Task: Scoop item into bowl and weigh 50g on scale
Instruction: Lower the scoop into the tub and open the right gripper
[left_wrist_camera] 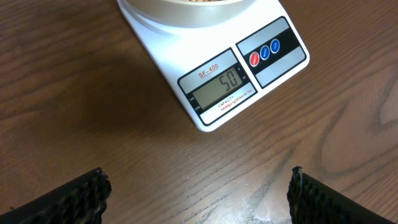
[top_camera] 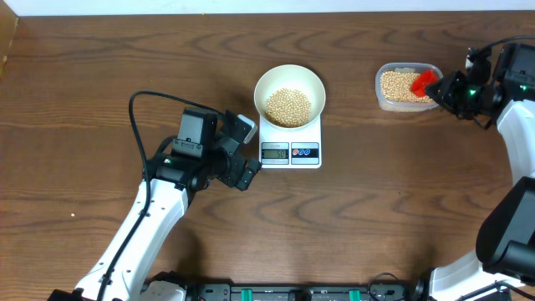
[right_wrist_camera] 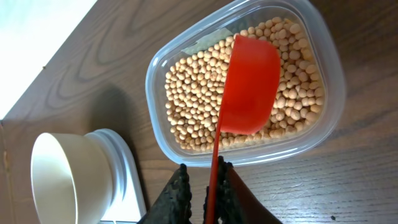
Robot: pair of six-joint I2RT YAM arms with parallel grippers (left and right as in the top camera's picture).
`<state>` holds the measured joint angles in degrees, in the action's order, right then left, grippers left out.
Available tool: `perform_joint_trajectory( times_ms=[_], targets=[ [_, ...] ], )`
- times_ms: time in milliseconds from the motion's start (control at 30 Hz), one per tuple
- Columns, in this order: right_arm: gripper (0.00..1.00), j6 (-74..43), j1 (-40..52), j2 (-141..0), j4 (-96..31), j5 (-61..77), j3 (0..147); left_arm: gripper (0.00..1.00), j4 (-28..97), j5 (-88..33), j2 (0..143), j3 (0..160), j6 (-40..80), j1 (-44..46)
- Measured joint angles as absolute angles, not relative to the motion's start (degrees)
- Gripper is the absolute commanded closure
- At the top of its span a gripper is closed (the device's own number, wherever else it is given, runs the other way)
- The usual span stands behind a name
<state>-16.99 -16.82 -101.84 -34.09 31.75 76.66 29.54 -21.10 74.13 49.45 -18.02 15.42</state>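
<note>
The beans (top_camera: pixel 288 106) sat in a little heap at the bottom of the white bowl (top_camera: pixel 261 88). The bowl was sitting right on the scale (top_camera: pixel 290 134), around the middle of the table (top_camera: pixel 100 67). In the left wrist view the scale's display (left_wrist_camera: pixel 217 87) read 50, with the red and blue buttons (left_wrist_camera: pixel 264 52) just beside it.

The left end effector (top_camera: pixel 248 150) hung just left of the scale, close to the display end. Its fingers were spread wide with nothing between them but bare table.

Over at the far right edge there was a clear plastic tub (top_camera: pixel 380 88) with a lot more beans in it, well apart from the scale. A red scoop (right_wrist_camera: pixel 249 87) lay over those beans, cup inside the tub and handle sticking out over the rim. The right end effector (right_wrist_camera: pixel 205 180) had that handle between its fingers, jaws nearly together. There was a sliver of gap on one side though, so honestly I couldn't tell if it was actually clamped on the handle or not.
</note>
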Motion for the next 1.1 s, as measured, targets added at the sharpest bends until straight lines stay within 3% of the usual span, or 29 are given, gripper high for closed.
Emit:
perform_joint_trajectory(
  times_ms=[533,667,700,1100],
  targets=[
    [0.64,-17.23,-16.82,-101.84,-35.94,28.45,76.66,0.07,29.54,-21.10,74.13,49.43,-18.02,15.42],
    [0.20,-17.56,-16.82,-101.84,-36.56,27.42,76.66,0.07,29.54,-21.12,74.13,49.45,-18.02,15.42],
    [0.01,-17.50,-16.82,-101.84,-36.86,27.18,76.64,0.07,29.54,-21.10,74.13,49.45,-18.04,15.42],
    [0.01,-17.34,-17.93,-101.84,-43.86,26.70,76.64,0.07,29.54,-21.10,74.13,49.43,-18.04,15.42]
  ],
)
